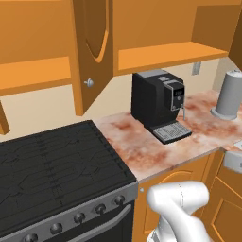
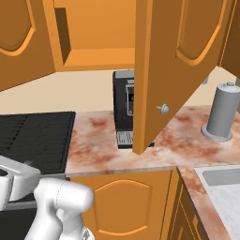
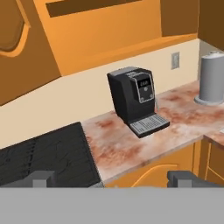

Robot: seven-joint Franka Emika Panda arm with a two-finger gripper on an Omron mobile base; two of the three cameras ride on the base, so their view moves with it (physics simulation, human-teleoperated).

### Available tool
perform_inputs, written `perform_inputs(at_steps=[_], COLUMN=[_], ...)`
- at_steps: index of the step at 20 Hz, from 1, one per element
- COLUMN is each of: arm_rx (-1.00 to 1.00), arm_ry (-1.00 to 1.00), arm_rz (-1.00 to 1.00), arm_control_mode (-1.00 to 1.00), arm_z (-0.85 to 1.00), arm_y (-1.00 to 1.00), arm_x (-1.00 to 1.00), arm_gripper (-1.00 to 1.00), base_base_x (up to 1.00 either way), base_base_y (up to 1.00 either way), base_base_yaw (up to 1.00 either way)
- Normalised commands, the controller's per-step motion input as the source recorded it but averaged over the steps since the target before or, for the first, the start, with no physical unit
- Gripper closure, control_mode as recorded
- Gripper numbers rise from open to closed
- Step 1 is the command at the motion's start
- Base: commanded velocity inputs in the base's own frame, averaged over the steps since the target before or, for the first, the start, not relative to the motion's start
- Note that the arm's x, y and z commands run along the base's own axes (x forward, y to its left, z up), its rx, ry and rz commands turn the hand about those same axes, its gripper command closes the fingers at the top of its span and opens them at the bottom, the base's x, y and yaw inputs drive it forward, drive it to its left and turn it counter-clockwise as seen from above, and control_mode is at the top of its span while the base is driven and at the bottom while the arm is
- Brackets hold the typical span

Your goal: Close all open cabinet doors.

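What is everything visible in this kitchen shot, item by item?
cabinet doors: at least two, orange-brown with silver knobs, swung open over the counter
open cabinet shelf: one, orange, above the coffee machine
coffee machine: one, black, on the counter against the wall
canister: one, grey, upright at the counter's right end
stove: one, black top with a row of knobs, left of the counter
counter: one, reddish marbled, between the stove and the sink
sink: one, grey, right edge
wall outlet: one, grey
base cabinet doors: orange-brown, below the counter
arm: one, white, low foreground
hand: one, dark fingertips wide open, holding nothing

Glossy white rounded arm (image 1: 177, 203) segments, with two small dark grey fingertips (image 3: 41, 178)
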Motion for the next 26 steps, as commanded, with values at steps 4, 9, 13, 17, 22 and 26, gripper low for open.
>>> perform_inputs(at_steps=[4, 9, 13, 17, 22, 26], arm_rx=[0.06, 0.09, 0.08, 0.10, 0.16, 0.20], arm_ry=[-0.15, -0.13, -0.12, -0.14, -0.04, -0.05], arm_rz=[0.00, 0.00, 0.00, 0.00, 0.05, 0.10], arm_control_mode=[-1.00, -1.00, -1.00, -1.00, -1.00, -1.00], arm_z=[0.00, -0.07, -0.21, -0.16, -0.11, 0.07], arm_y=[-0.78, -0.78, -0.68, -0.73, -0.68, -0.72], arm_x=[-0.20, -0.30, -0.41, -0.26, 0.00, 0.29], arm_gripper=[-1.00, -1.00, -1.00, -1.00, -1.00, -1.00], base_base_x=[0.00, 0.00, 0.00, 0.00, 0.00, 0.00], base_base_y=[0.00, 0.00, 0.00, 0.00, 0.00, 0.00], base_base_yaw=[0.00, 0.00, 0.00, 0.00, 0.00, 0.00])
